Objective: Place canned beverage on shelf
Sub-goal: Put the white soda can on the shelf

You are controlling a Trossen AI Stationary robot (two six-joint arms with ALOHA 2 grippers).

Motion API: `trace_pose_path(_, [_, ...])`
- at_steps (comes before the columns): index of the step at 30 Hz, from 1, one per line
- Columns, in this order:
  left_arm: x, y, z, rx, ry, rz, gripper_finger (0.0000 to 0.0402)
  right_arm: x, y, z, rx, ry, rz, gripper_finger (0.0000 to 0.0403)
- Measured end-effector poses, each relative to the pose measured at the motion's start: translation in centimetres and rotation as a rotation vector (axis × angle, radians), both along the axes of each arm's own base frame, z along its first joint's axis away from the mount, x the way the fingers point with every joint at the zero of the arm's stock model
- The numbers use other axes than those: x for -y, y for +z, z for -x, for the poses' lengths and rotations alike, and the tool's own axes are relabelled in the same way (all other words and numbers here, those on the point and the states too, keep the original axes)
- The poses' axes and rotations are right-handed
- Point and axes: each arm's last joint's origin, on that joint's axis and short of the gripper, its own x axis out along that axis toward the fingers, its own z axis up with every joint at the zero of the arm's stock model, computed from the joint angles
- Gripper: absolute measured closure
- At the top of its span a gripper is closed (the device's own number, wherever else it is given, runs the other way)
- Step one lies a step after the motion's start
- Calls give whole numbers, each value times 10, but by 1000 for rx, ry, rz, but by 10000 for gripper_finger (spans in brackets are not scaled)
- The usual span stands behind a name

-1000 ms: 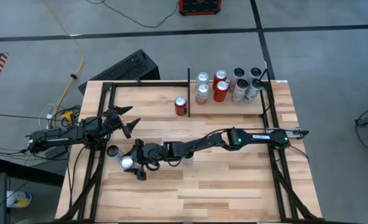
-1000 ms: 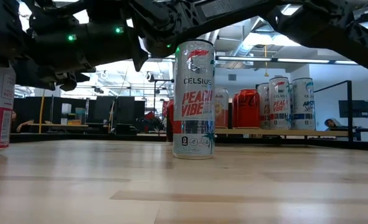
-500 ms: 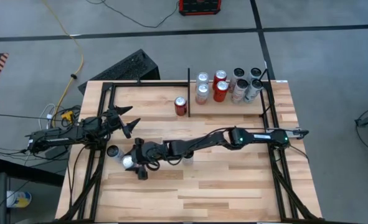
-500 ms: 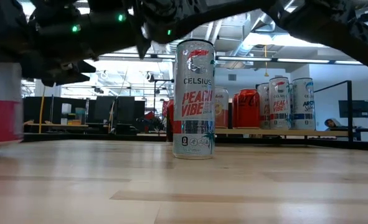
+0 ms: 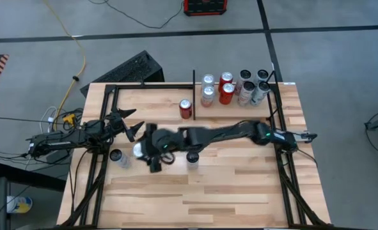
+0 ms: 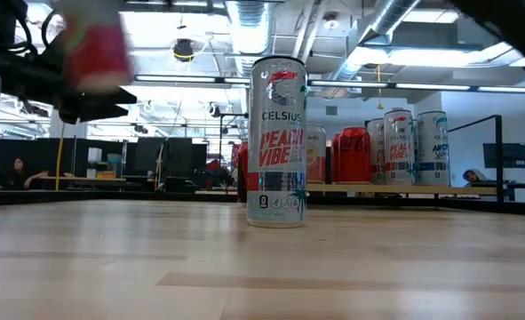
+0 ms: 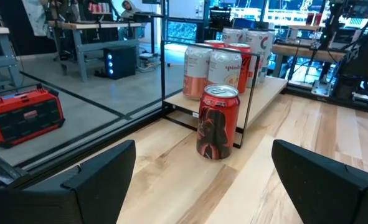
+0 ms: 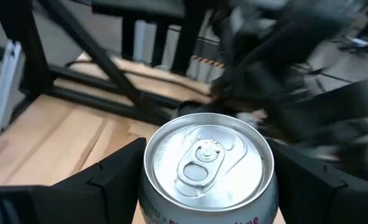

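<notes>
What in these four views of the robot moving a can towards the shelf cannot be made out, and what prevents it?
- Held can: its label is cut off by the bottom edge in the right wrist view; in the low view it is a motion-blurred red smear.
- Right hand: blurred in the high view.
- Shelf cans' labels: too small in the high view.
- Left hand: the rear parts of its fingers are cut off in the left wrist view.

High view looks straight down on the whole table (image 5: 240, 191) from far up, floor around it. Low view sits at tabletop level, facing level across the wood to the room, close to a Celsius can (image 6: 277, 142); shelf cans (image 6: 404, 147) stand behind, same cluster as the high view's far edge (image 5: 233, 88). Left wrist view faces a red can (image 7: 218, 122) and that cluster. Right wrist view looks down close on a can top (image 8: 207, 163).
</notes>
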Motion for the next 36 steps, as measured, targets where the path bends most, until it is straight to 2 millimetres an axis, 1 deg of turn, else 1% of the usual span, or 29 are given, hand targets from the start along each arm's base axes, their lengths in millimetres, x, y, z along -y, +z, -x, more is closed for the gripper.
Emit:
trace_pose_path(2, [0,0,0,0,0,0,40,5,40,24,9,-26,8,87])
trace_pose_path(5, [0,0,0,0,0,0,40,15,107,77,42,-81,5,87])
trace_pose_path(6, [0,0,0,0,0,0,40,18,123,92,46,-103,4,87])
trace_pose_path(7, [0,0,0,0,0,0,40,22,135,108,29,-131,9,87])
trace_pose_path(8, [0,0,0,0,0,0,40,26,139,118,-6,-171,4,87])
trace_pose_path(10, [0,0,0,0,0,0,40,33,139,135,-106,-230,-23,87])
trace_pose_path(11, [0,0,0,0,0,0,40,37,138,143,-158,-253,-42,87])
trace_pose_path(14, [0,0,0,0,1,0,40,40,124,148,-293,-317,-80,87])
trace_pose_path(15, [0,0,0,0,0,0,40,41,124,155,-324,-346,-84,87])
trace_pose_path(17, [0,0,0,0,2,0,40,43,133,176,-355,-412,-107,87])
trace_pose_path(19, [0,0,0,0,1,0,40,46,136,193,-388,-494,-113,87])
trace_pose_path(21, [0,0,0,0,1,0,40,46,126,202,-439,-569,-97,87])
trace_pose_path(24, [0,0,0,0,0,0,40,47,104,210,-475,-662,-112,87])
trace_pose_path(26, [0,0,0,0,1,0,40,48,98,226,-443,-692,-145,87])
trace_pose_path(28, [0,0,0,0,1,0,40,51,90,246,-364,-694,-164,87])
trace_pose_path(29, [0,0,0,0,0,0,40,52,82,251,-316,-684,-174,87])
trace_pose_path(31, [0,0,0,0,0,0,40,59,60,258,-214,-659,-197,87])
trace_pose_path(34, [0,0,0,0,0,0,40,71,11,266,-104,-615,-219,87])
trace_pose_path(36, [0,0,0,0,1,0,40,81,-12,275,16,-566,-259,87])
